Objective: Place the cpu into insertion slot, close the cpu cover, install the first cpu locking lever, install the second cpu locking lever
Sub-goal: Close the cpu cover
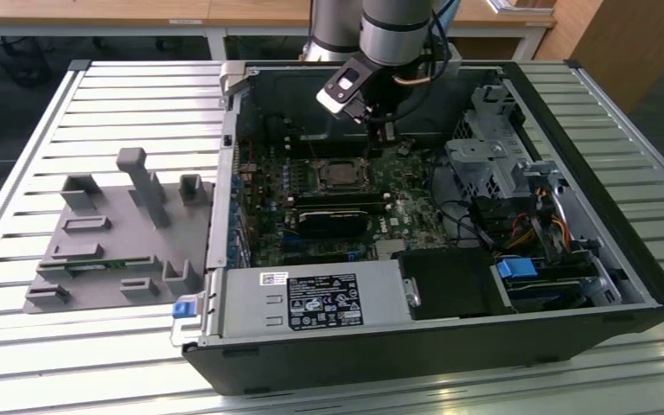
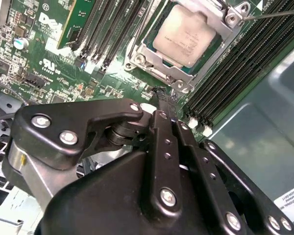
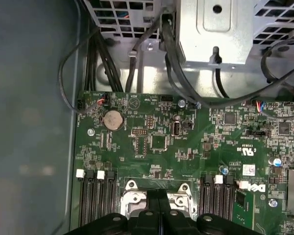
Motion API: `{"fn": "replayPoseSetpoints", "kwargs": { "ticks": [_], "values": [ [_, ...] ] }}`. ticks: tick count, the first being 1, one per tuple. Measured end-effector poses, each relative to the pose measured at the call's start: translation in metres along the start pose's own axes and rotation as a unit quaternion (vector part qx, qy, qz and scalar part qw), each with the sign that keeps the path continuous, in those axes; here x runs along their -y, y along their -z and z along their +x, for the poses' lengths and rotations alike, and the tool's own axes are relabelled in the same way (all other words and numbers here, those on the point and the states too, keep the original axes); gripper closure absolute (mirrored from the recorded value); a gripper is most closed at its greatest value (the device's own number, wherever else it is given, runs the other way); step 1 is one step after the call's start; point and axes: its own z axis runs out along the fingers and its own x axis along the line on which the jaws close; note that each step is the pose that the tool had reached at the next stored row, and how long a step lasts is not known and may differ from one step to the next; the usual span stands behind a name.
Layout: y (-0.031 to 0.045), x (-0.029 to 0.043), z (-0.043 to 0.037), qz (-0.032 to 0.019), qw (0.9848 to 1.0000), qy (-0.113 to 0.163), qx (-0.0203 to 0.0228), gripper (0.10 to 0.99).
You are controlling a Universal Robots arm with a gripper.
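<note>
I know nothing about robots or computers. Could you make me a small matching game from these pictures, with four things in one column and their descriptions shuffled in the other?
Things:
1. cpu
2. cpu cover
3. coin battery
4. grey plastic stand

Descriptions:
A. round silver disc on the green board
B. outside the case, on the slatted table
C. silvery-tan square
D. shiny metal frame lying around the chip

Pairs: 1-C, 2-D, 3-A, 4-B.

Open computer case (image 1: 424,367) on a slatted table (image 1: 79,363).
Left of the case in the exterior view lies a grey moulded holder (image 1: 113,233). Inside the case sit a labelled power supply (image 1: 309,303), a metal drive cage (image 1: 488,164), black cables (image 3: 100,58) and a coin battery (image 3: 112,119).
</note>
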Motion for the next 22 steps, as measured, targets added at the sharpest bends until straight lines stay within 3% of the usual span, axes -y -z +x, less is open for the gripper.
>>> {"fn": "replayPoseSetpoints", "kwargs": {
  "ticks": [4,10,13,16,22],
  "values": [
    [-0.0038,0.0036,0.0000,0.0000,1.0000,0.000,0.0000,0.980],
    [-0.0058,0.0184,0.0003,0.0001,1.0000,0.000,0.0002,0.980],
    [-0.0068,0.0195,0.0004,0.0042,1.0000,0.000,-0.0002,0.980],
    [-0.0103,0.0224,0.0003,0.0048,1.0000,0.002,-0.0013,0.980],
    [-0.0129,0.0390,0.0007,0.0049,1.0000,0.003,-0.0016,0.980]
  ]
}}
